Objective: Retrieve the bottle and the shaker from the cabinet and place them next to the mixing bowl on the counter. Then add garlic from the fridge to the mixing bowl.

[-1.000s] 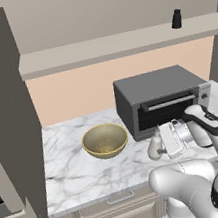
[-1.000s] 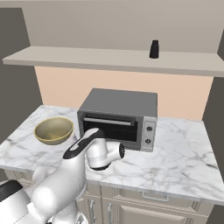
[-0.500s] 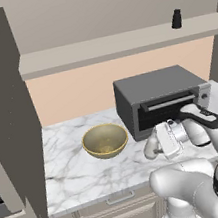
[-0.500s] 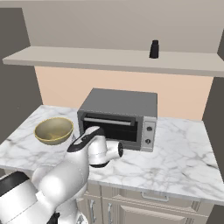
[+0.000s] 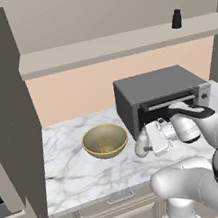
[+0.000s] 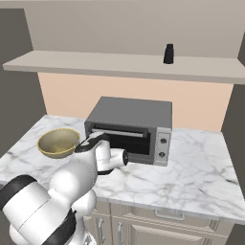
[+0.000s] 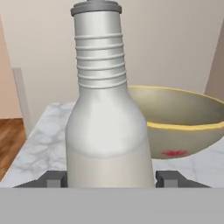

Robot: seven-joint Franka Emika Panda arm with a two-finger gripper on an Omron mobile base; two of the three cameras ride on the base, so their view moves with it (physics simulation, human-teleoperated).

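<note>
Hand view: bottle (image 7: 107,109) clamped between end effector (image 7: 111,178) fingertips.

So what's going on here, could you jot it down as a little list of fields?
gripper: closed around the bottle, low over the counter
bottle: whitish, upright between the fingers, beside the mixing bowl
mixing bowl: brass-coloured, on the counter, left of the toaster oven
shaker: black, on the cabinet shelf
done so far: bottle brought to the bowl, not yet released

A home kitchen is being shown: a marble counter (image 5: 81,171) over panelled drawers (image 6: 162,225), a toaster oven (image 6: 131,127), a wall shelf (image 5: 120,45), a mixing bowl (image 5: 105,140).
</note>
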